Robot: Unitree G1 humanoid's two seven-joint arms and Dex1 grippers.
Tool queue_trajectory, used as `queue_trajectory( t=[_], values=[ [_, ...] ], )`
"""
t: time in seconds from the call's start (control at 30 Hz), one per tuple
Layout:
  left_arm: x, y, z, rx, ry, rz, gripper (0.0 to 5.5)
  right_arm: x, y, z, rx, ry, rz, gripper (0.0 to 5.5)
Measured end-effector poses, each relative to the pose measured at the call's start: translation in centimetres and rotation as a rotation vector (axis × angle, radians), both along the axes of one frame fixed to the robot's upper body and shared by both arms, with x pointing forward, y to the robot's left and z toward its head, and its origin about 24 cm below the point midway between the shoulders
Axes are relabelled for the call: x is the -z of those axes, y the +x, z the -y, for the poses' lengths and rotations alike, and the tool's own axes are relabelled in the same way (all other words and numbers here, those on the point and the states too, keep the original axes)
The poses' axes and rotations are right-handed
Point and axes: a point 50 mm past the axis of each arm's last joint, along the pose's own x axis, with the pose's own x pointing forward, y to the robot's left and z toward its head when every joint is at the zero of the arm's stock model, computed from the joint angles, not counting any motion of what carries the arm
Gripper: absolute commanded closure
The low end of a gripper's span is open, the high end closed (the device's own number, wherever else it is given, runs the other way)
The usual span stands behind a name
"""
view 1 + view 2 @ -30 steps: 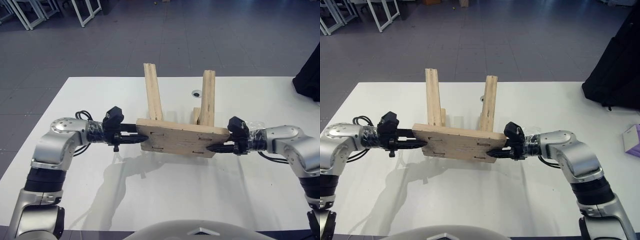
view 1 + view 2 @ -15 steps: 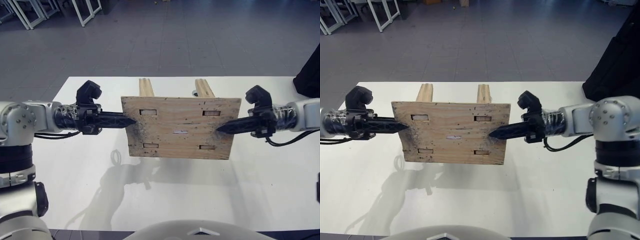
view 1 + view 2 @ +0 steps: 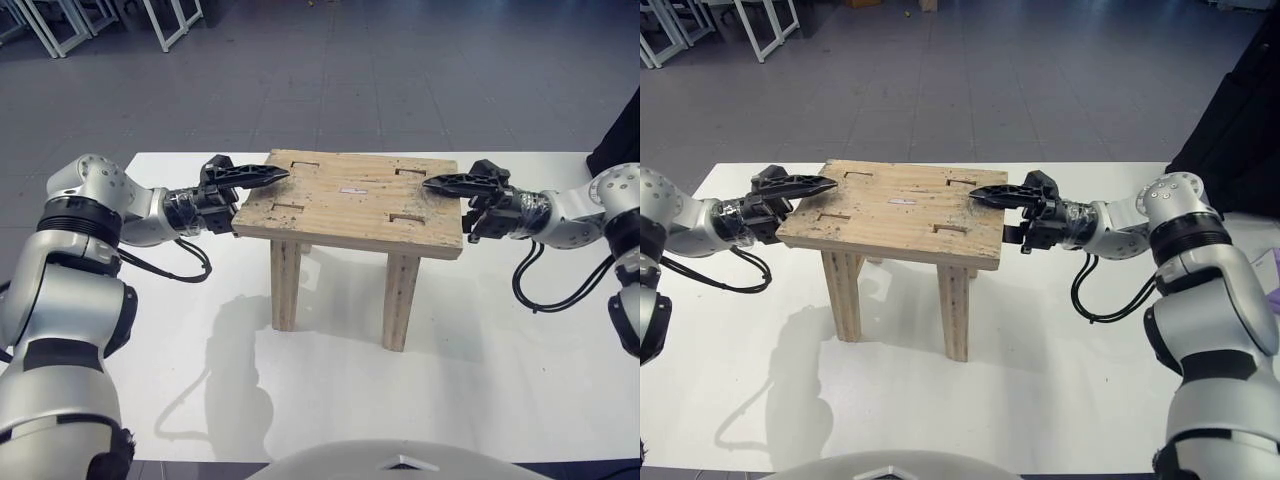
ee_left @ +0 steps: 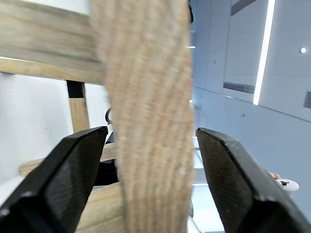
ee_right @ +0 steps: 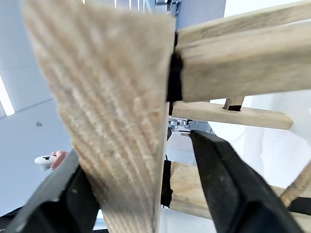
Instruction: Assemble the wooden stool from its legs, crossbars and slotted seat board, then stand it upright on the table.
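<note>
The assembled wooden stool stands upright on the white table (image 3: 520, 370), its slotted seat board (image 3: 350, 200) on top and two front legs (image 3: 286, 285) (image 3: 401, 300) reaching down to the surface. My left gripper (image 3: 268, 181) is opening around the seat's left edge, one finger lying over the top face. My right gripper (image 3: 436, 187) sits around the right edge the same way. The left wrist view has the board's edge (image 4: 146, 111) between both black fingers (image 4: 63, 179). In the right wrist view the board edge (image 5: 112, 107) sits between the fingers (image 5: 223, 179), with crossbars (image 5: 228, 116) beyond.
Black cables (image 3: 545, 290) loop from both wrists above the table. A small purple box (image 3: 1266, 274) lies at the table's far right edge. A dark bag or cloth (image 3: 1240, 120) stands beyond the right corner. Bare table lies in front of the stool.
Both arms turned the stool over: the seat went from edge-on with legs up, to facing me, to lying flat on top with the legs down on the table.
</note>
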Motion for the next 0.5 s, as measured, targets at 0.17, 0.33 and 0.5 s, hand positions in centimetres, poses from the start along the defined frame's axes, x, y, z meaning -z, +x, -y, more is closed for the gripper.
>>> queue_trajectory(
  t=[0.17, 0.33, 0.5],
  values=[
    [-0.2, -0.2, -1.8, -0.088, -0.027, -0.008, 1.44, -0.2, -0.2, 1.8, 0.064, -0.008, 0.008, 1.86],
    [0.0, -1.1, -4.2, -0.15, 0.1, -0.005, 1.44, -0.9, -0.6, 3.9, 0.14, -0.027, 0.048, 1.86],
    [0.0, 0.3, -6.4, -0.303, 0.31, 0.319, 1.44, -2.0, -0.1, 5.6, 0.322, -0.102, 0.317, 1.86]
  ],
)
